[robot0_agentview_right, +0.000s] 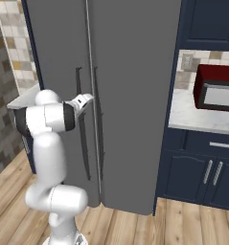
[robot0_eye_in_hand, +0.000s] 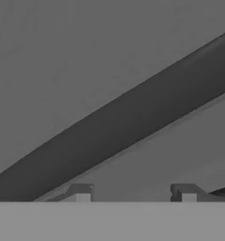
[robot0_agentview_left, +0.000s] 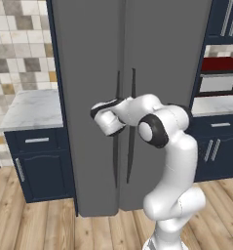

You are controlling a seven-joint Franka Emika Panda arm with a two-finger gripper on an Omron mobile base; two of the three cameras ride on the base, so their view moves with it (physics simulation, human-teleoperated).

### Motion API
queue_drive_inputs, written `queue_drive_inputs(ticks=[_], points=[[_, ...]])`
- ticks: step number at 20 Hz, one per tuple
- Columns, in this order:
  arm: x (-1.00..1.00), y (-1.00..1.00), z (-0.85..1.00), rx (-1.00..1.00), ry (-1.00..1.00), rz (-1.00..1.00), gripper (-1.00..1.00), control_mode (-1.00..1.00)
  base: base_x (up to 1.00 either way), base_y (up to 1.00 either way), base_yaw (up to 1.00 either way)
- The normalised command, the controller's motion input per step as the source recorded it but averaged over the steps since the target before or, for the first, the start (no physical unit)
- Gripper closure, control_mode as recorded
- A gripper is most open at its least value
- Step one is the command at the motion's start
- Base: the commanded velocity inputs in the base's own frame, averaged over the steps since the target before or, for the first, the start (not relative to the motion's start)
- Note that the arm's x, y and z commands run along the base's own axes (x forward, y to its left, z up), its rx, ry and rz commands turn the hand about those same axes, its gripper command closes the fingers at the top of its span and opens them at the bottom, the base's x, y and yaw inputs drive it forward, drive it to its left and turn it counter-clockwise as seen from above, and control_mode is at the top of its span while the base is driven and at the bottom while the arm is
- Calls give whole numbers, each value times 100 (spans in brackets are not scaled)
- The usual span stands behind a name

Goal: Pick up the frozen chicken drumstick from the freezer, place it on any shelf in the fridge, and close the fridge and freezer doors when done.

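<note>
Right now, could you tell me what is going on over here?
The white arm has its tool up at the left door's black bar handle on the tall grey fridge-freezer. The left door is slightly ajar and the right one is shut; nothing inside shows. The fingertips sit close before the handle; I cannot tell whether they grip it.

I see a red microwave (robot0_agentview_right: 216,91) on the marble counter (robot0_agentview_right: 192,115) at three o'clock, navy cabinets (robot0_agentview_right: 202,177) below, tiled wall (robot0_agentview_left: 20,44) at ten.

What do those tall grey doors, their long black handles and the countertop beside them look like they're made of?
The doors look like matte grey metal: flat, even, no gloss. The handles seem black plastic or coated metal, plain and dull. The countertop looks like pale marble with faint grey veining.
</note>
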Motion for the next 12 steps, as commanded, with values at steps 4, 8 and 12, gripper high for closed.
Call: queue_drive_inputs(ticks=[4, 8, 12], points=[[64, 100, 0, -18, -6, -36, -100, -100, 0, 0, 0], [68, 100, 0, -19, -6, -36, -100, -100, 0, 0, 0], [74, 100, 0, -18, -7, -36, -100, -100, 0, 0, 0]])
